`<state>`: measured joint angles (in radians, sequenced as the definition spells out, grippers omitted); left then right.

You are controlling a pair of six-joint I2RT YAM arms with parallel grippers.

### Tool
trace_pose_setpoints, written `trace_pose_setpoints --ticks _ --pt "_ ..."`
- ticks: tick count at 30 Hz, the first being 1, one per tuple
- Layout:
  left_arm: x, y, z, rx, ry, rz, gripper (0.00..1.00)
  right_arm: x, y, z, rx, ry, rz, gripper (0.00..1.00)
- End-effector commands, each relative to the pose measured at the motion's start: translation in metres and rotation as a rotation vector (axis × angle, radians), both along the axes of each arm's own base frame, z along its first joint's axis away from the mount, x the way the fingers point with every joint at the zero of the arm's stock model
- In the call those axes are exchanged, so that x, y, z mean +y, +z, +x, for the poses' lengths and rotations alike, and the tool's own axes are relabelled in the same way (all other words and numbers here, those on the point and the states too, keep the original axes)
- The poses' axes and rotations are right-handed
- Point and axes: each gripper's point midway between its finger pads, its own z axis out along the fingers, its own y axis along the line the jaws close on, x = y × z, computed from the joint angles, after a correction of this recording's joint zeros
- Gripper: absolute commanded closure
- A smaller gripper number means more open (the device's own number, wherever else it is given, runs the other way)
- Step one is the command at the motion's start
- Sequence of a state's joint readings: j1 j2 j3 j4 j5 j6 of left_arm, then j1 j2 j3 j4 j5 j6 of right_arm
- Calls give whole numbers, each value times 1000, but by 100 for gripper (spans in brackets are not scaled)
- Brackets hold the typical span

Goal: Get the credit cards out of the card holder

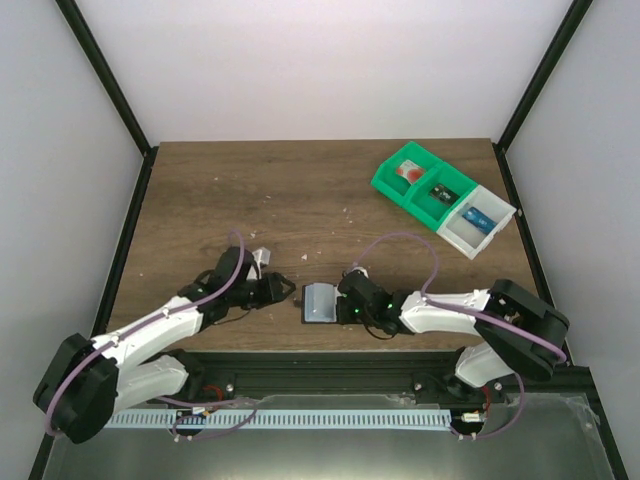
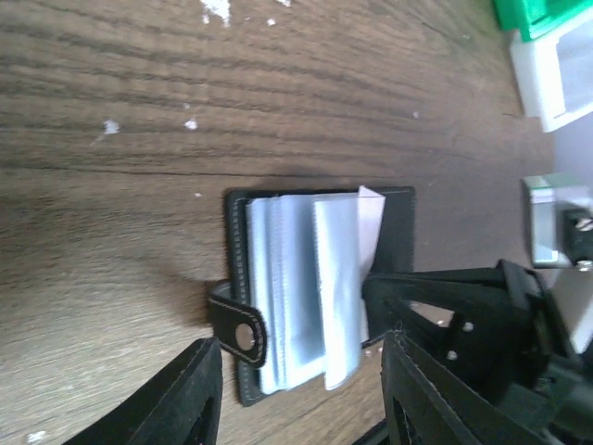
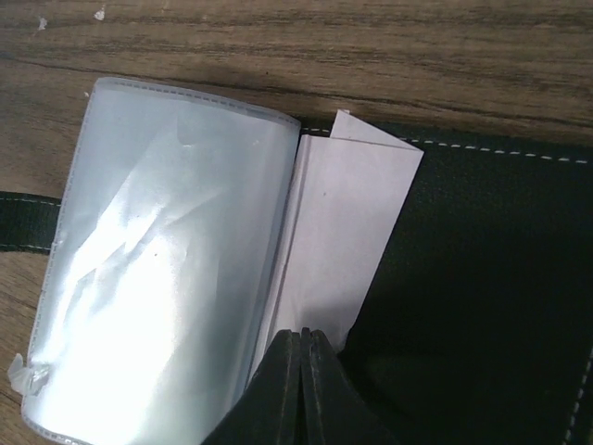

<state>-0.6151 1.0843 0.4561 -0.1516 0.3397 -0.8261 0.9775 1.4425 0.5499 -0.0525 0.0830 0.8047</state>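
Observation:
The card holder (image 1: 319,302) lies open near the table's front edge, showing a black cover (image 3: 482,278) and clear pale blue sleeves (image 3: 167,260). In the left wrist view the holder (image 2: 306,287) has a black snap tab (image 2: 239,329). A pale card (image 3: 347,232) sticks out of the sleeves at an angle, also seen in the left wrist view (image 2: 371,215). My right gripper (image 3: 304,345) is shut, its tips pinched on that card's near edge; in the top view it (image 1: 343,303) is at the holder's right side. My left gripper (image 2: 301,394) is open, just left of the holder (image 1: 280,291).
Two joined green bins (image 1: 420,188) and a white bin (image 1: 478,222) stand at the back right, each with a card inside; the one in the far green bin (image 1: 408,170) has a red circle. White specks (image 2: 215,9) dot the wood.

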Motion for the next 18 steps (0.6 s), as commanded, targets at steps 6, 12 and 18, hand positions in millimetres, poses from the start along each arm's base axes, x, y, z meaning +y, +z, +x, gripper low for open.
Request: trace_pose_setpoints --ticks 6,12,18 --pt "-42 29 -16 17 -169 -268 50 -4 -5 2 -12 -26 21 100" --pt "-65 20 -18 52 -230 -255 46 -3 0 3 -25 -19 32 99" --pt "-74 4 -3 58 -194 -192 38 1 3 -1 -10 -18 76 100"
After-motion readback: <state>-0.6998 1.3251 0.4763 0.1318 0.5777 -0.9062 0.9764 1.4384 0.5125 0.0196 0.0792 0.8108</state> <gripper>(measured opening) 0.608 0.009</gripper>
